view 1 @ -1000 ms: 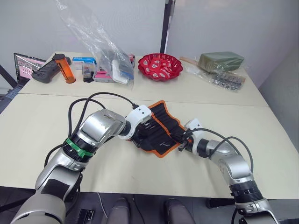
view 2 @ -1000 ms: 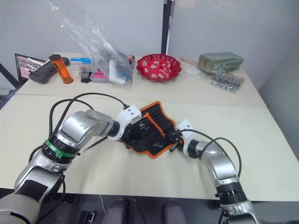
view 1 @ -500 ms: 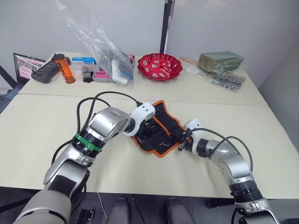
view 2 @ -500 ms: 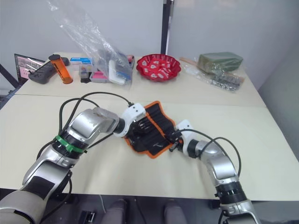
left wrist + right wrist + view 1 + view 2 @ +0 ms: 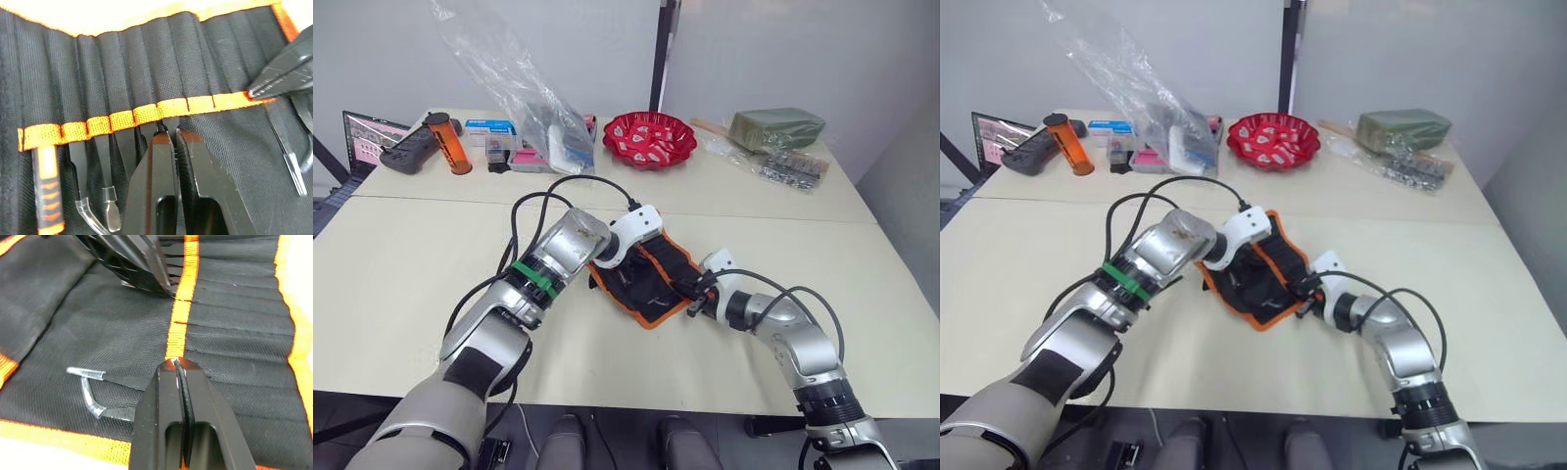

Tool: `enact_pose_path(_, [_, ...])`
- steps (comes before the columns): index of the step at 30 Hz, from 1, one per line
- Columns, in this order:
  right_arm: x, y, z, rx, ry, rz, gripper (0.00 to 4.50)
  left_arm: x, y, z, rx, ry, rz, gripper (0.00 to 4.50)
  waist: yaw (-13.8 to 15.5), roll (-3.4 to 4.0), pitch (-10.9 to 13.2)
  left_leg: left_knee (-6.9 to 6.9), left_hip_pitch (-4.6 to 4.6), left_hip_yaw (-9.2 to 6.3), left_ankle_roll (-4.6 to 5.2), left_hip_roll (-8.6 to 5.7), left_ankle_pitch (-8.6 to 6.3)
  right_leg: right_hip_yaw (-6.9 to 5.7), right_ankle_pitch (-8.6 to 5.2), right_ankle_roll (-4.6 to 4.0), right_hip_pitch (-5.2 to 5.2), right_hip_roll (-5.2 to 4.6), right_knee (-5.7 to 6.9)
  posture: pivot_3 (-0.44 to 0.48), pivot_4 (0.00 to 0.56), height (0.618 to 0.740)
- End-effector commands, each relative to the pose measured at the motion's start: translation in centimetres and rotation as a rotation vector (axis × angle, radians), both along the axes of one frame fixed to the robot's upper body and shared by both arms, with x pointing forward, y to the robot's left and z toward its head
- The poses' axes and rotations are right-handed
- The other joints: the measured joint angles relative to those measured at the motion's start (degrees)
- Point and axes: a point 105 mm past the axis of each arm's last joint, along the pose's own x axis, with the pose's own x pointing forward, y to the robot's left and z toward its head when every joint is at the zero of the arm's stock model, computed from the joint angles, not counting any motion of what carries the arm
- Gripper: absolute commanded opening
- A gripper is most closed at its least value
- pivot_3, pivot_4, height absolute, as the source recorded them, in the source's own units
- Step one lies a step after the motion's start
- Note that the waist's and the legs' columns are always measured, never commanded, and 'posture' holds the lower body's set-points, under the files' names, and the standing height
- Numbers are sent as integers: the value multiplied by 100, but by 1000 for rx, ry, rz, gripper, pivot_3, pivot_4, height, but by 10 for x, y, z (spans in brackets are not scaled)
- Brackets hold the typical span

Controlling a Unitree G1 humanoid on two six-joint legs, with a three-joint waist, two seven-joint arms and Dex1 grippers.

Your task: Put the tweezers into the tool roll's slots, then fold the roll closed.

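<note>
Black fabric with orange edging marks the tool roll (image 5: 646,279), lying open at the centre of the frame on the cream desk (image 5: 401,264). From lower left the left arm reaches across it, and its left hand (image 5: 173,139) sits over the roll's middle; in the left wrist view its two fingers are pressed almost together, tips at the orange band of the slots (image 5: 146,112), seemingly pinching the stem of one of the tweezers (image 5: 169,122) at a pocket mouth. Left of that point in the same view, several tweezers (image 5: 126,152) already stand in their pockets, some with clear tip guards. Further right in the head view, the right hand (image 5: 177,367) rests on the roll's right edge, fingers pressed together with their tips on the orange band, apparently pinning the fabric. Just beside it, on the inner cloth, lie tweezers with clear caps (image 5: 105,394), their stems already pocketed.

Judging by this, the filling step is under way and nearly done. Next the left hand should seat its pair fully before any folding.
</note>
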Motion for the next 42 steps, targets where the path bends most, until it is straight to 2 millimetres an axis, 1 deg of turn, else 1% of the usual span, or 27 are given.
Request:
enact_pose_path(1, [-14, -13, -43, -75, 163, -45, 0, 7, -8, 13, 0, -81, -37, 44, 4, 0, 0, 0, 0, 0, 0, 0, 0, 0, 0, 0, 0, 0, 0, 0, 150, 740])
enact_pose_path(5, [-14, -14, -43, -75, 163, -51, 0, 10, -7, 13, -5, -76, -27, 44, 23, 0, 0, 1, 0, 0, 0, -1, 0, 0, 0, 1, 2, 0, 0, 0, 150, 740])
enact_pose_path(7, [-14, -15, -43, -75, 163, -52, 0, 10, -6, 17, -20, -68, -18, 44, 21, 0, 0, 2, -1, 0, 0, -2, 0, 1, 0, 2, 2, 0, 0, 0, 150, 740])
enact_pose_path(10, [-14, -15, -44, -75, 164, -55, 0, 11, 3, 24, -32, -73, 1, 1031, 12, 0, 0, 0, -3, -1, 1, -1, 0, 1, 1, 3, 0, 0, 0, 0, 150, 740])
enact_pose_path(15, [-13, -15, -45, -79, 165, -54, 0, 7, 29, 42, -72, -88, 52, 2655, -23, 2, -1, -11, -2, -1, 1, -1, 0, 2, -2, 5, -3, 0, 1, 0, 150, 740])
enact_pose_path(17, [-13, -14, -45, -81, 162, -47, 0, 9, 42, 48, -90, -117, 86, 3344, -23, 2, -1, -11, 0, -1, 1, -1, 0, 2, -3, 6, -2, 0, 0, 0, 150, 740])
enact_pose_path(20, [-12, -13, -45, -83, 161, -43, 0, 9, 63, 64, -156, -141, 134, 4293, -20, 2, -1, -7, 1, -1, 1, -1, 0, 2, -2, 6, 0, 0, 1, 0, 150, 740])
enact_pose_path(21, [-12, -12, -45, -83, 162, -42, 0, 7, 70, 70, -184, -146, 143, 4479, -19, 2, -1, -7, 1, -1, 1, -1, 1, 2, -2, 6, 0, 0, 2, 0, 150, 740])
enact_pose_path(25, [-12, -11, -47, -86, 166, -34, 0, 3, 102, 90, -235, -187, 224, 4479, -26, 2, -1, -10, 1, -1, 1, 1, 0, 1, -2, 6, -2, 0, 2, 0, 150, 740])
enact_pose_path(27, [-12, -10, -47, -87, 165, -34, 0, 1, 112, 99, -278, -210, 258, 4479, -26, 2, -1, -10, 2, -1, 1, 1, 0, 2, -2, 6, -2, 0, 2, 0, 150, 740])
enact_pose_path(28, [-10, -11, -46, -86, 160, -38, 0, 0, 121, 104, -295, -239, 285, 4479, -26, 2, -2, -10, 3, -1, 1, 2, 0, 1, -2, 6, 0, 1, 2, 0, 150, 740])
enact_pose_path(30, [-8, -10, -45, -88, 152, -38, 0, -7, 143, 116, -340, -342, 331, 4479, -37, 3, -2, -9, 8, -1, 1, 2, 0, 2, -2, 6, 4, 0, 2, 0, 150, 740])
enact_pose_path(32, [-6, -10, -45, -90, 144, -34, 0, -21, 155, 128, -369, -476, 328, 4479, -58, 3, -3, -10, 12, -1, 1, 5, 0, 2, -1, 4, 4, 0, 4, 0, 150, 740])
enact_pose_path(33, [-6, -9, -44, -90, 140, -30, 0, -27, 163, 130, -393, -509, 359, 4479, -74, 3, -4, -13, 16, -1, 1, 7, 0, 2, 0, 3, 4, 1, 5, 0, 150, 740])
enact_pose_path(34, [-4, -10, -43, -92, 137, -29, 0, -35, 173, 128, -396, -560, 379, 4479, -78, 3, -4, -14, 15, 1, 1, 9, 0, 2, 1, 1, 4, 1, 5, 0, 150, 740])
enact_pose_path(36, [-2, -12, -42, -93, 132, -29, 0, -48, 194, 118, -341, -632, 437, 4479, -70, 1, -5, -13, 14, 0, 0, 10, 0, 1, 1, 0, 6, 1, 5, 0, 150, 740])
enact_pose_path(37, [-1, -13, -42, -94, 129, -29, 0, -53, 202, 115, -319, -656, 455, 4479, -83, 0, -6, -13, 18, 1, 1, 10, 0, 2, 3, -3, 6, 1, 4, 0, 150, 740])
enact_pose_path(40, [4, -15, -40, -92, 113, -35, 0, -73, 237, 99, -406, -578, 600, 4479, -70, -14, -14, -12, 28, 2, 0, 10, 0, 2, 4, -7, 14, 1, 4, 0, 150, 740])
enact_pose_path(42, [7, -15, -41, -93, 101, -28, 0, -107, 262, 78, -462, -540, 685, 4479, -89, -18, -17, -11, 34, 4, 0, 12, 0, 1, -10, -40, 16, -1, 3, 0, 150, 740])
